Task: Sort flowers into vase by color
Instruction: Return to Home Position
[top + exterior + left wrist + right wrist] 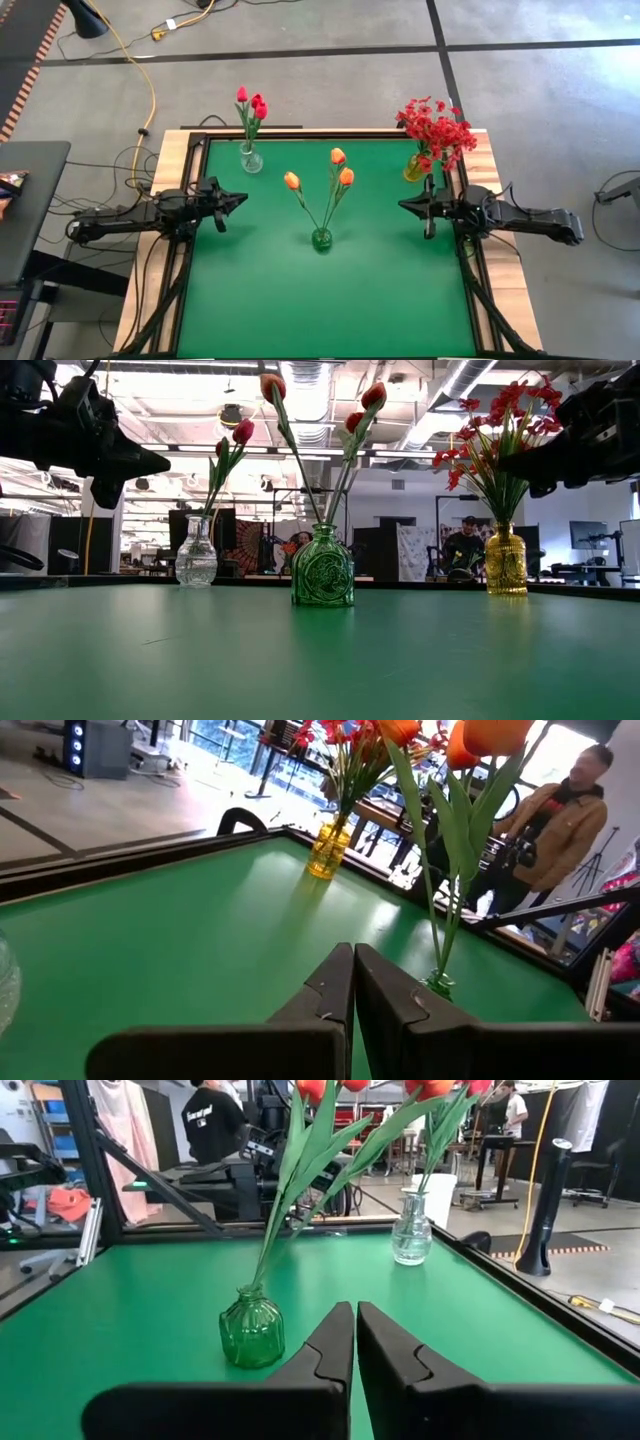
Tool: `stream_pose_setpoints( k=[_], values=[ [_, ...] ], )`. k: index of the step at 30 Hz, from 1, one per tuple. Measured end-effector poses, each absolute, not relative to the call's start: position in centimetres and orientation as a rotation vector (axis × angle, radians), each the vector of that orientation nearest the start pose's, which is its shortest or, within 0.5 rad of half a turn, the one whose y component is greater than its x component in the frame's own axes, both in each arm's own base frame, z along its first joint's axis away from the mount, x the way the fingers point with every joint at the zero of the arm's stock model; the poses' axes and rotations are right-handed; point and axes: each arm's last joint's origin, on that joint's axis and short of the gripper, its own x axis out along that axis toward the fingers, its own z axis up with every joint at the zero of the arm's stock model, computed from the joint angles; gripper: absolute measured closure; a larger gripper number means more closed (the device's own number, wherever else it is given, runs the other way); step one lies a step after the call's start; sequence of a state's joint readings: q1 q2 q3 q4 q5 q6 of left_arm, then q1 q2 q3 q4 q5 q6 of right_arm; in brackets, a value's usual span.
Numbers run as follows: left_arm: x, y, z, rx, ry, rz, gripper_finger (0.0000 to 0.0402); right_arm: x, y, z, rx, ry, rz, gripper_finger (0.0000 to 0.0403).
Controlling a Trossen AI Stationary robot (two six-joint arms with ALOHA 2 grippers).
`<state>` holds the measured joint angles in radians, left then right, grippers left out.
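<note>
The green surface (270, 290) carries three vases: a green vase (321, 239) near its middle, a clear vase (251, 160) back left, and a yellow vase (414, 168) back right.

Grey concrete floor (330, 85) — yellow cable (152, 95) trailing; exposed ceiling ducts (310, 375), bright overhead light.

Bright, even light falls from long ceiling strip lamps (300, 452). The matte green table top (320, 660) carries only faint shadows, and white glare shows behind the orange green-stemmed tulips (497, 732).
</note>
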<state>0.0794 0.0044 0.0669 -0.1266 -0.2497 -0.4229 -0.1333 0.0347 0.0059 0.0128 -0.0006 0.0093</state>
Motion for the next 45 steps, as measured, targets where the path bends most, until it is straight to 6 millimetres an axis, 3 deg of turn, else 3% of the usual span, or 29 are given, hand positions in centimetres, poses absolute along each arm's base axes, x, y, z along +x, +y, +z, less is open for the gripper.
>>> stream_pose_setpoints(
  k=[45],
  values=[
    [9.16, 1.45, 17.35, -0.413, -0.006, 0.338, 0.0401, 9.86, -1.33, 16.37, 0.009, 0.017, -0.134, 0.0353]
  ],
)
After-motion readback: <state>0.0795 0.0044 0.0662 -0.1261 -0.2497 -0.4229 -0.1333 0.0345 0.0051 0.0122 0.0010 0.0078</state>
